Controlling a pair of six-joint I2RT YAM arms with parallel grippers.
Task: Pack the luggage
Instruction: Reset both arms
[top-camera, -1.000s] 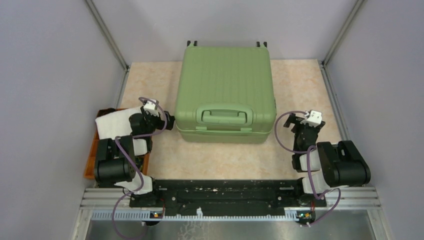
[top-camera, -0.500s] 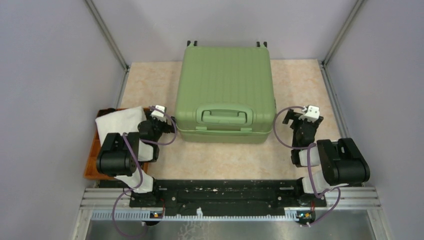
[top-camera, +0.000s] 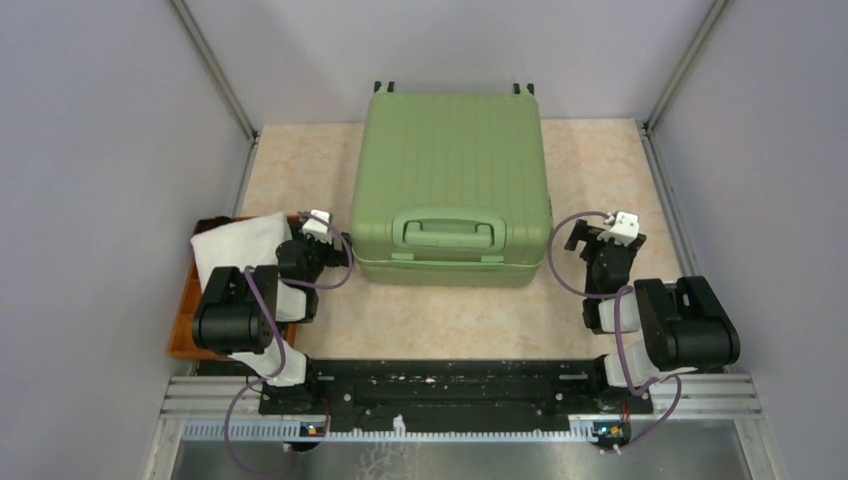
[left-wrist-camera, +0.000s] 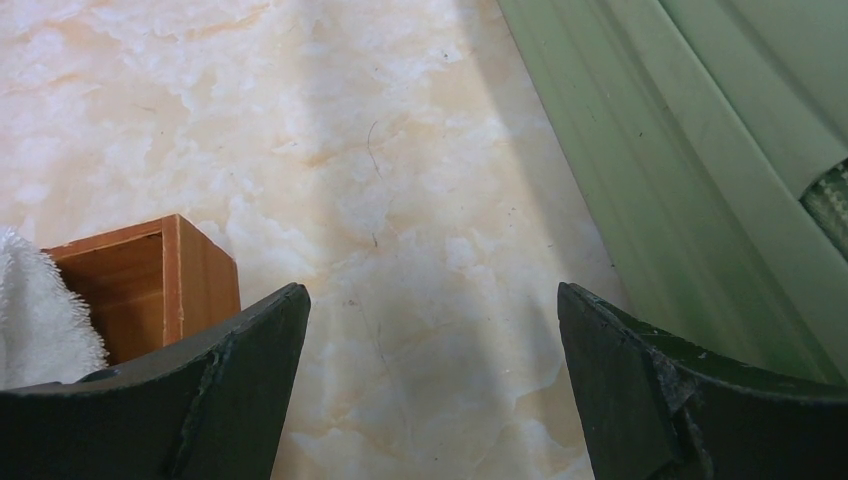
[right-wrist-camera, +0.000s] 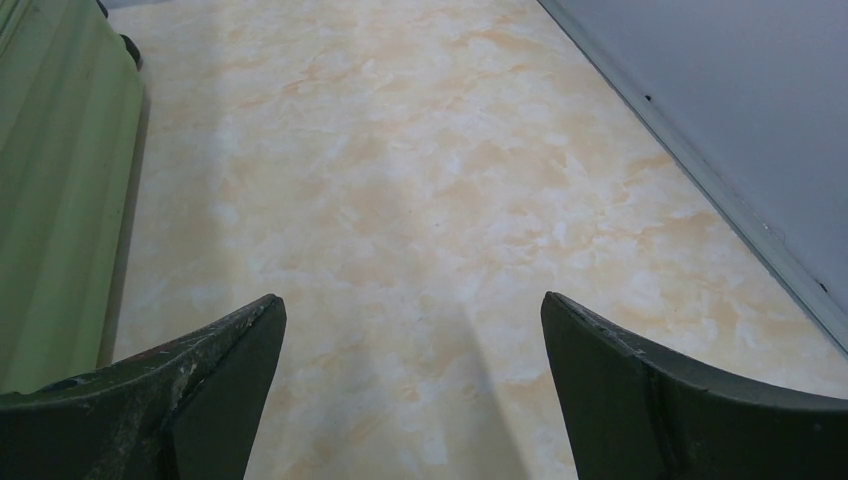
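Left end effector (left-wrist-camera: 430, 292) swung toward luggage (top-camera: 450, 160); spread, like right end effector (right-wrist-camera: 412, 300); interior hidden.

It is bright here, with soft light coming from above. The luggage (top-camera: 447, 160) lays a thin grey shadow on the table (top-camera: 590, 160) right beside it. Up close, the dark fingers (left-wrist-camera: 230, 400) look a little fuzzy, while the table looks sharp.

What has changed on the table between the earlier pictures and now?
The left end effector shifted a little to the right, toward the green suitcase, and the right end effector edged slightly farther from its base. Both stayed open and empty. The green suitcase stayed shut and in place; the white towel and its wooden tray did not move.
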